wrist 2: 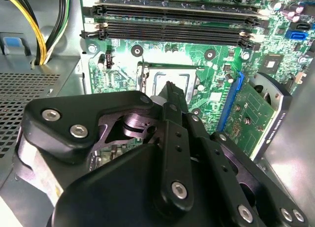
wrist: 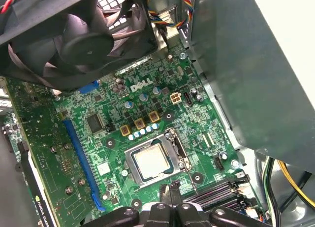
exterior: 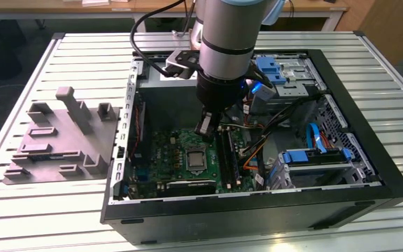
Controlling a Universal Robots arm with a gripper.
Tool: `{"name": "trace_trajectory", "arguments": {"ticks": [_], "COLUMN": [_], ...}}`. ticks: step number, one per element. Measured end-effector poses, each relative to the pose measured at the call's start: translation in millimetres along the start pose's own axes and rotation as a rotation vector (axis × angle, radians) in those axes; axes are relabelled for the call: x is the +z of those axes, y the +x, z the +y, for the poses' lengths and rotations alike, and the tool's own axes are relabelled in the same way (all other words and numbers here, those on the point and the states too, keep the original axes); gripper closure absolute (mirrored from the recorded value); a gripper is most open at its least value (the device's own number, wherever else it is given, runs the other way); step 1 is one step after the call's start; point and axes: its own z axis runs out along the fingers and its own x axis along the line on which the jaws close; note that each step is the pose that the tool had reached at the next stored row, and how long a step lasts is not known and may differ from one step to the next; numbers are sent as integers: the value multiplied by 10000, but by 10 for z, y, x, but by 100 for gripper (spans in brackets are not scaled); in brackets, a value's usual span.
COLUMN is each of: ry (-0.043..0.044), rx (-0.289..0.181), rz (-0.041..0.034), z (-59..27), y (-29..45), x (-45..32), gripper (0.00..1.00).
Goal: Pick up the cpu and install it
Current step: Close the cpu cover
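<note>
Grey at the exterior view's left: noting the moulded fixture (exterior: 54, 142) standing on the slatted table (exterior: 48, 210), well apart from the work. Moving rightward, entering the open computer case (exterior: 257, 212) and finding the green motherboard (exterior: 166, 152) lying flat on its floor. Locating the cpu (exterior: 195, 158) there, resting flat inside the socket, silver top facing up, edges running square with the socket frame (wrist: 129, 160), as confirmed in the first wrist view (wrist: 152, 161). Being square, offering no long axis to align on. Finding the gripper (exterior: 205, 128) hanging above the board, just beside the socket and apart from the chip. In the exterior view, placing the cpu just below the fingertips and slightly toward the left. Reading the fingertips (wrist: 164, 193) in the first wrist view as drawn nearly together, gripping nothing visible, pointing down beside the socket's edge. Continuing rightward, passing the memory slots (exterior: 227, 157) running alongside the socket, near the fingers.
</note>
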Motion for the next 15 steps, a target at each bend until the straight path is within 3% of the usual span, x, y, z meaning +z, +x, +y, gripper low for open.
{"name": "trace_trajectory", "arguments": {"ticks": [11,13,15], "ry": [4,-35,-139], "rx": [-1,-12,-37], "rz": [-20,-172,-440], "z": [15,28,38], "y": [12,22,37], "x": [5,11,16], "gripper": [89,89,89]}}
